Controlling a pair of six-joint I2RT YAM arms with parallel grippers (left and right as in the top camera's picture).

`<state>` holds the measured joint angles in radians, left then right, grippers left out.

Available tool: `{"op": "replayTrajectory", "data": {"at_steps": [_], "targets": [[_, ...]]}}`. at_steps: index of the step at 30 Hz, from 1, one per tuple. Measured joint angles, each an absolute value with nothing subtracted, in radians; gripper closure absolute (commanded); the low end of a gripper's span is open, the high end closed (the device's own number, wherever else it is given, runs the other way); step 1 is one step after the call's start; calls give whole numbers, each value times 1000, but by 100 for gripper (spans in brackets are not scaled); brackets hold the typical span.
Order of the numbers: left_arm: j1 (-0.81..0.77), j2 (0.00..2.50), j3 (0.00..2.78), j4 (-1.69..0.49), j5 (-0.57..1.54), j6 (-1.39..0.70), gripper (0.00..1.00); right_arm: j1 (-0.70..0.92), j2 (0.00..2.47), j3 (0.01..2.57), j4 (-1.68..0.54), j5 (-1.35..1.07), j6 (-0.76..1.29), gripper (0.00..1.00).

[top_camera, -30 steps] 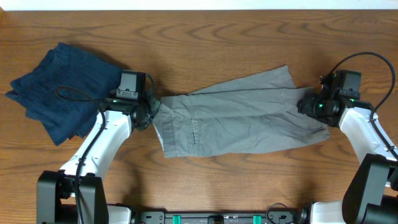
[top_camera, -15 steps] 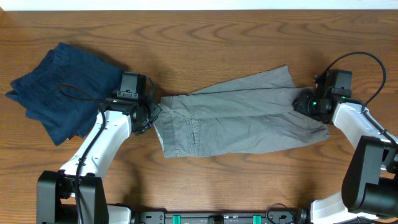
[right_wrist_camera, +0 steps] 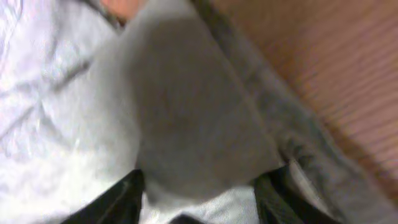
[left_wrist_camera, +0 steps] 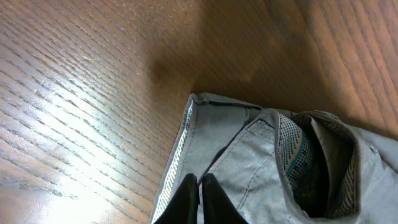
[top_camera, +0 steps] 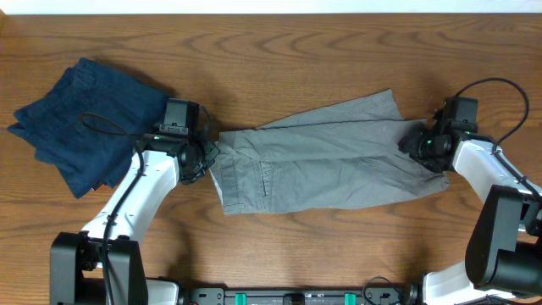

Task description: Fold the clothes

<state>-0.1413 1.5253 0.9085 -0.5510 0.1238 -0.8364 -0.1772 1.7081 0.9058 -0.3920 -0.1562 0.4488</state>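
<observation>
My right gripper (top_camera: 412,144) has moved a little lower over the last half second, while the cloth and my left arm have kept their places. The grey shorts (top_camera: 330,165) lie spread flat across the middle of the worktop, waistband toward the left edge and leg hems toward the right. The dark navy garment (top_camera: 85,127) sits rumpled near the far left corner, apart from the shorts. My right gripper stands wide at the leg hem, with pale cloth bunched between its fingers. My left gripper (left_wrist_camera: 200,198) is shut and empty above the waistband edge of the shorts, beside the patterned lining.
</observation>
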Motion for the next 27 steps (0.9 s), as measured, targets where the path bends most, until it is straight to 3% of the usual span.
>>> {"op": "replayTrajectory", "data": {"at_steps": [3,7,8,13,19,20,22,27], "targets": [[-141,1525,908,-551,124,-836,93,-177,1708,906,-337,-130,467,56],[-141,1525,908,-553,124,-836,93,-177,1708,906,-315,-111,483,95],[-141,1525,908,-553,124,-836,93,-177,1708,906,-315,-109,485,99],[-141,1525,908,-554,124,-836,93,-177,1708,906,-309,-113,494,99],[-141,1525,908,-558,124,-836,93,-177,1708,931,-138,-237,490,99],[-141,1525,908,-559,124,-836,93,-177,1708,947,-102,-251,492,96],[-141,1525,908,-562,124,-836,92,-177,1708,994,-22,-283,505,77],[-141,1525,908,-576,124,-825,75,-169,1687,1104,10,-335,507,58]]}}
